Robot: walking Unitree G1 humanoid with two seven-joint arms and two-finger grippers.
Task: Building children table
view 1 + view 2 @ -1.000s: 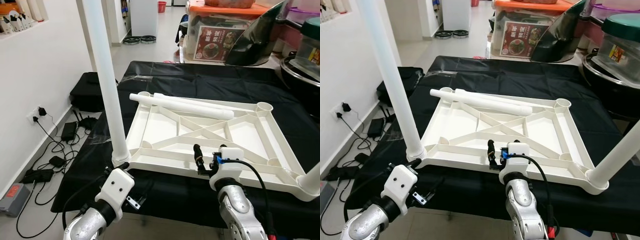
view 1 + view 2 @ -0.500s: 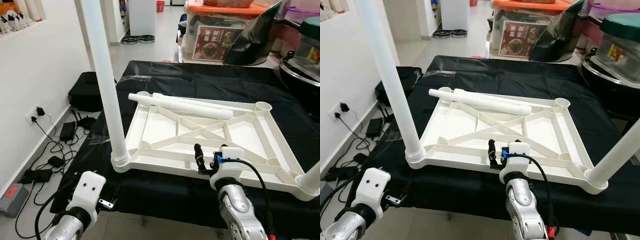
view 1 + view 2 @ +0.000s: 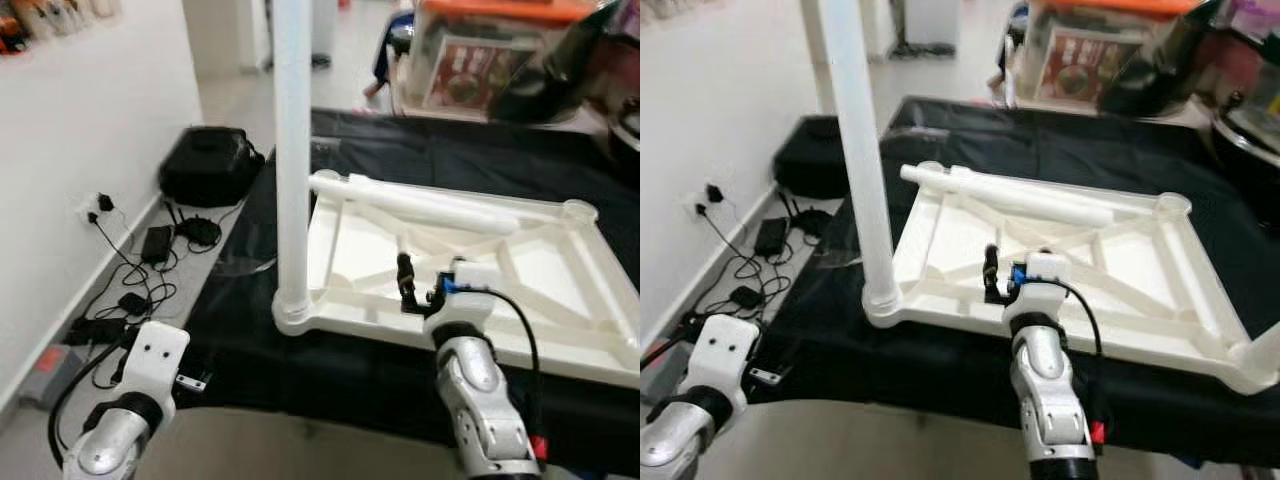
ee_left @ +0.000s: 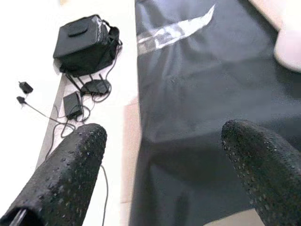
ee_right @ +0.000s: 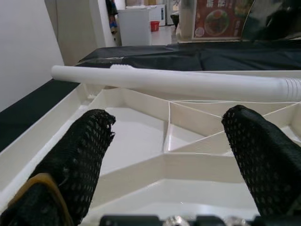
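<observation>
Right wrist view: right gripper [image 5: 164, 155] gapes wide and empty over the tabletop frame [image 5: 141, 117], loose leg [image 5: 178, 84] lying just beyond.

Upturned white plastic tabletop [image 3: 1160, 290], ribbed underside showing cross braces, flat on black cloth. One white leg [image 3: 855, 150] upright in the 8 o'clock corner socket; another loose leg [image 3: 1010, 195] lying across the 12 o'clock edge. A further leg [image 3: 1265, 355] socketed at the 4 o'clock corner.

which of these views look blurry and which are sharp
Both eye views are soft with motion blur, smearing the upright table leg and the orange-lidded box. The left wrist view is slightly soft. The right wrist view is crisp on the loose leg and tabletop ribs.
</observation>
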